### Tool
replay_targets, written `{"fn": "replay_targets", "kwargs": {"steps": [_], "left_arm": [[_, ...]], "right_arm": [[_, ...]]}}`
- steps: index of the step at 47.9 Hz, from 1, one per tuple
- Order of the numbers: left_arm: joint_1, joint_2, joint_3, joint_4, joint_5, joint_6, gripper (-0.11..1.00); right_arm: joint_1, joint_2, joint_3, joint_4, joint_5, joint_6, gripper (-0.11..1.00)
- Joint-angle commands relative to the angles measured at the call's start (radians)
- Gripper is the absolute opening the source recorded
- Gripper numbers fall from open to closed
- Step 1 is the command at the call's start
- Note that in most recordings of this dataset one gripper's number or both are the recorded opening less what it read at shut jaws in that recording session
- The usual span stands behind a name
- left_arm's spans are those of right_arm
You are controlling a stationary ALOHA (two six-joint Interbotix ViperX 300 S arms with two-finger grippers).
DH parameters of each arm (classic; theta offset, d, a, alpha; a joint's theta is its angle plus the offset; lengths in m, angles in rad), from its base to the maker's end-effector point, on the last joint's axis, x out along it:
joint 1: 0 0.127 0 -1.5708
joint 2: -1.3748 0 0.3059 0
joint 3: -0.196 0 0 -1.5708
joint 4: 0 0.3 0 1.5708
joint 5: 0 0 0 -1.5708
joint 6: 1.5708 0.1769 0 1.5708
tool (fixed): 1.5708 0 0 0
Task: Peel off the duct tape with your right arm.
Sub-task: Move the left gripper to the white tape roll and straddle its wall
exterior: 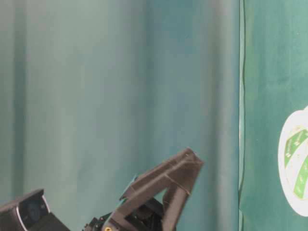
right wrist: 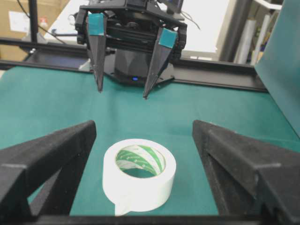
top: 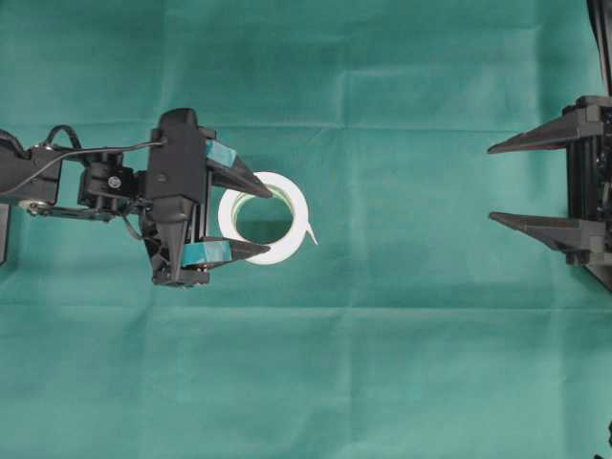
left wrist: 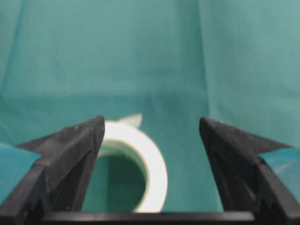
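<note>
The duct tape (top: 229, 206) is a white roll with a green-striped core, lying flat on the green cloth left of centre. Its short loose tab (top: 311, 234) points toward the right arm. My left gripper (top: 269, 220) is open and hovers over the roll's left side, its teal-marked fingers (right wrist: 97, 56) raised above the cloth behind the roll. My right gripper (top: 491, 184) is open at the far right, well clear of the roll. In the right wrist view the duct tape (right wrist: 140, 187) sits between the open right gripper (right wrist: 144, 125), nothing touching it. The left wrist view shows the duct tape (left wrist: 157, 164) below the open left gripper (left wrist: 151, 121).
Green cloth (top: 316, 382) covers the whole table, and a green curtain (exterior: 120, 96) hangs behind it. The left arm's base (right wrist: 133, 63) and a black frame rail (right wrist: 215, 77) stand at the table's far side in the right wrist view.
</note>
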Motion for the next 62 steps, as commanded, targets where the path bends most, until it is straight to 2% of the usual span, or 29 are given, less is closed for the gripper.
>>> {"fn": "replay_targets", "kwargs": {"steps": [1, 9, 16, 30, 48, 62], "left_arm": [[-0.008, -0.009, -0.049, -0.002, 0.092, -0.002, 0.85], [-0.009, -0.008, -0.083, -0.002, 0.219, -0.003, 0.85], [-0.018, 0.0, -0.097, -0.002, 0.267, -0.003, 0.85], [-0.06, 0.137, -0.201, -0.002, 0.347, 0.0, 0.85], [-0.049, 0.279, -0.238, -0.002, 0.354, 0.0, 0.85], [-0.038, 0.336, -0.236, -0.002, 0.351, -0.002, 0.85]], "right_arm": [[0.0, 0.008, -0.008, -0.002, -0.012, 0.002, 0.72], [-0.002, 0.006, -0.006, -0.003, -0.011, 0.0, 0.72], [-0.002, 0.006, -0.003, -0.003, -0.012, 0.0, 0.72], [0.0, 0.008, 0.008, -0.006, -0.012, 0.0, 0.72], [-0.002, 0.006, 0.025, -0.006, -0.023, 0.0, 0.72], [-0.002, 0.003, 0.035, -0.006, -0.034, 0.0, 0.72]]}}
